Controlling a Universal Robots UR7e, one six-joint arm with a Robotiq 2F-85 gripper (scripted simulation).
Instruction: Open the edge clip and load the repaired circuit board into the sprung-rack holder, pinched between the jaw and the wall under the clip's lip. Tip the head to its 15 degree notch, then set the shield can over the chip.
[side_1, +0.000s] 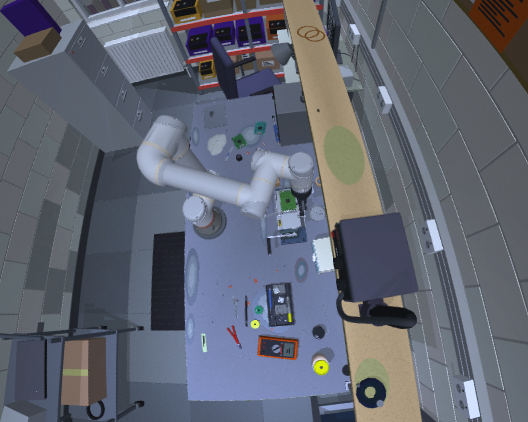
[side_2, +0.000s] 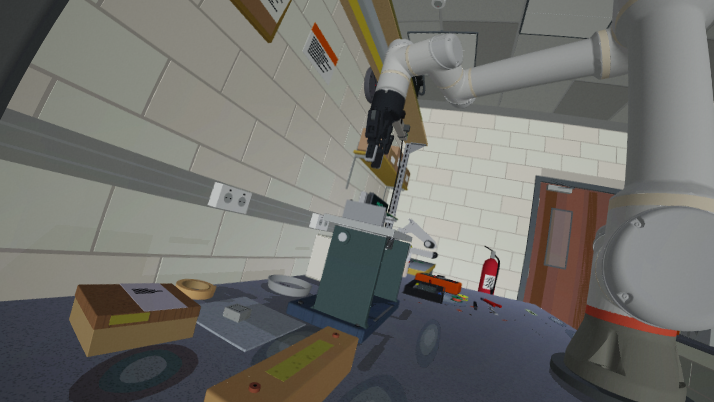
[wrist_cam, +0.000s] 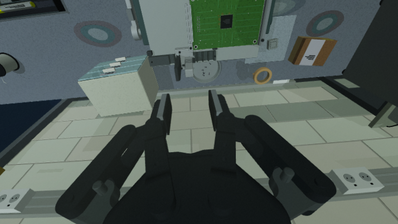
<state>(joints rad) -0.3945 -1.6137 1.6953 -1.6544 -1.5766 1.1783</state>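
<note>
The sprung-rack holder stands on the bench near the wall, and the green circuit board with its black chip lies on the holder's head. The edge clip sits at the head's wall-side edge. The small grey shield can rests on a pale mat beside the holder, also visible from the second side camera. My gripper hangs well above the holder's head, near the wall, open and empty.
A pale lidded box sits next to the holder, with a round dish, a tape roll and a cardboard box nearby. A wooden shelf overhangs the bench's wall side, close to my wrist.
</note>
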